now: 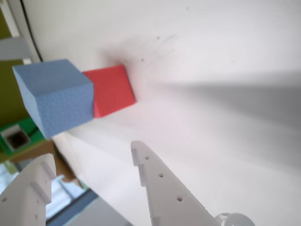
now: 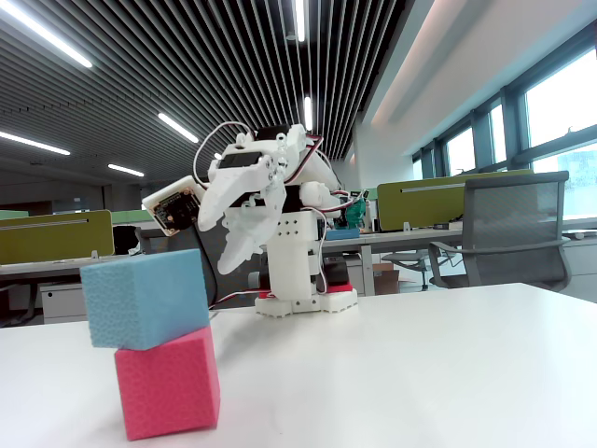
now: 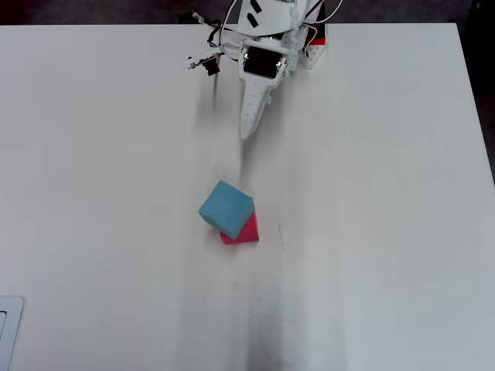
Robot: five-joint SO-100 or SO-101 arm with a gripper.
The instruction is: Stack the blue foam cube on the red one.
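The blue foam cube (image 3: 226,206) rests on top of the red one (image 3: 247,230) near the middle of the white table, turned and shifted so it overhangs one side. The fixed view shows the blue cube (image 2: 145,297) sitting slightly tilted on the red cube (image 2: 168,387). In the wrist view the blue cube (image 1: 56,96) covers part of the red cube (image 1: 112,89). My gripper (image 1: 91,153) is open and empty, pulled back from the stack toward the arm's base (image 3: 246,133), and hangs above the table (image 2: 238,261).
The arm's white base (image 2: 303,289) stands at the table's far edge, with loose wires (image 3: 203,60) beside it. A flat white object (image 3: 8,332) lies at the overhead view's lower left corner. An office chair (image 2: 513,229) stands behind the table.
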